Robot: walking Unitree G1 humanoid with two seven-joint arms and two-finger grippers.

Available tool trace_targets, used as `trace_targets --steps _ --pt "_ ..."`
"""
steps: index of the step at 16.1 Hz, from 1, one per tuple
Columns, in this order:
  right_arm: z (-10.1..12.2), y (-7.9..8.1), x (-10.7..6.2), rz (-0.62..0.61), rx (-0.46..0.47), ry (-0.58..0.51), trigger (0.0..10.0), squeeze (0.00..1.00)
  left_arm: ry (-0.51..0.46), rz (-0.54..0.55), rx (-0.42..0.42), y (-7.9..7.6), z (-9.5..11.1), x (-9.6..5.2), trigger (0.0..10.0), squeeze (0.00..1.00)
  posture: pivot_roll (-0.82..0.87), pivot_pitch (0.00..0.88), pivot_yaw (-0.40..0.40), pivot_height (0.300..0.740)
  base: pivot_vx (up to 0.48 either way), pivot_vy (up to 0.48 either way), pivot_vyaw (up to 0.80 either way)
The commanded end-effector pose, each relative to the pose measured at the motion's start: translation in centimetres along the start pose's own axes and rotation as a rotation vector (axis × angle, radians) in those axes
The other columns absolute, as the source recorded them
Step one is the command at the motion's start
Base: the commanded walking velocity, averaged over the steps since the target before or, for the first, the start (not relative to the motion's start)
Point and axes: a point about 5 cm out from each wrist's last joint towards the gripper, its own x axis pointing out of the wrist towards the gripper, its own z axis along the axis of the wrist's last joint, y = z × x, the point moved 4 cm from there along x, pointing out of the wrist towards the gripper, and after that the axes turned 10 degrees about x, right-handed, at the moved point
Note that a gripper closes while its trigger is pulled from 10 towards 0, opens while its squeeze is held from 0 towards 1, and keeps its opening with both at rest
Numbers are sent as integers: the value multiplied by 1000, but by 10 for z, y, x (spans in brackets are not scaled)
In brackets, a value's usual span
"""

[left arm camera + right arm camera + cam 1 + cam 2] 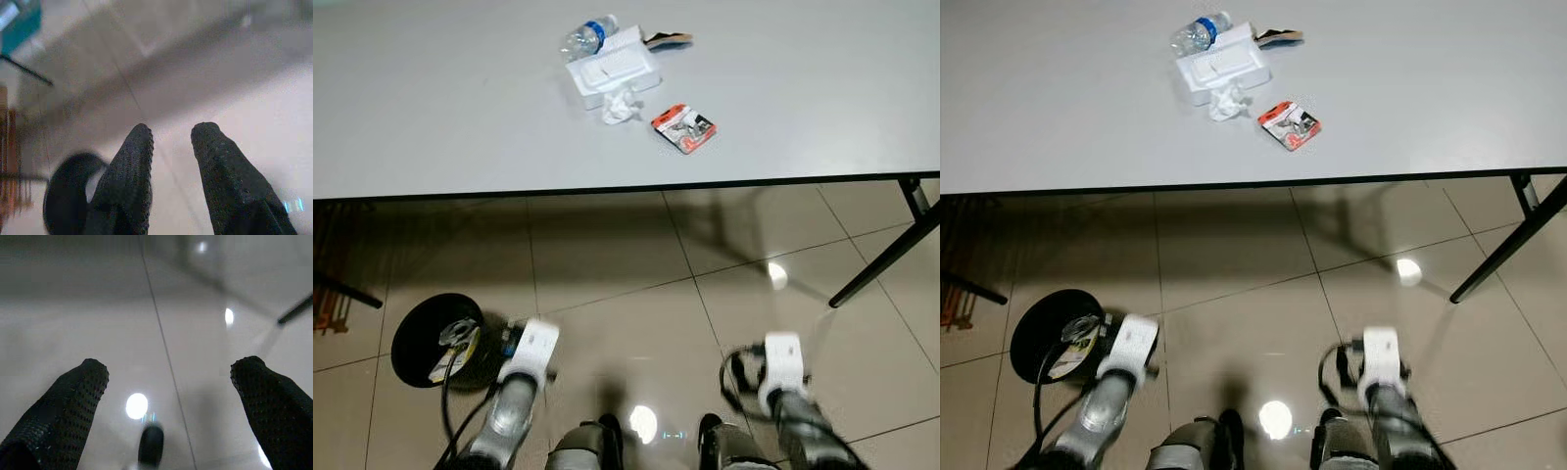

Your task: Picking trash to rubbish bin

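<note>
Up top, blue-labelled bottle [586, 37], red packet [684, 127], writing unreadable

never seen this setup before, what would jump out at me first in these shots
First, the small heap of litter on the grey table: a clear plastic bottle against a white tray, a crumpled tissue by it, and a red wrapper slightly apart. Next, the black rubbish bin on the tiled floor, close to the robot's left arm. The left gripper and right gripper both hang open and empty.
</note>
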Motion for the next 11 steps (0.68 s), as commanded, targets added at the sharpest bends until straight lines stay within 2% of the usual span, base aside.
trace_targets --steps 1,3,7,9,11 --pt "1 0 -1 5 11 -17 10000 0 -17 25 -1 5 0 -2 10000 0 28 235 121 740 0 0 0" --pt "21 -2 1 7 -1 -97 10000 0 -114 52 -6 13 20 0 10000 0 25 242 121 740 0 0 0" --pt "32 -10 -5 -15 3 -185 10000 0 -185 68 -3 17 28 -9 10000 0 26 248 123 740 0 0 0" --pt "50 -12 -15 -38 -16 -304 10000 0 -248 110 -5 27 40 -18 10000 0 34 262 128 740 0 0 0" --pt "80 -12 -25 -52 -25 -437 10000 0 -289 150 -10 37 53 -21 10000 0 36 263 131 740 0 0 0"
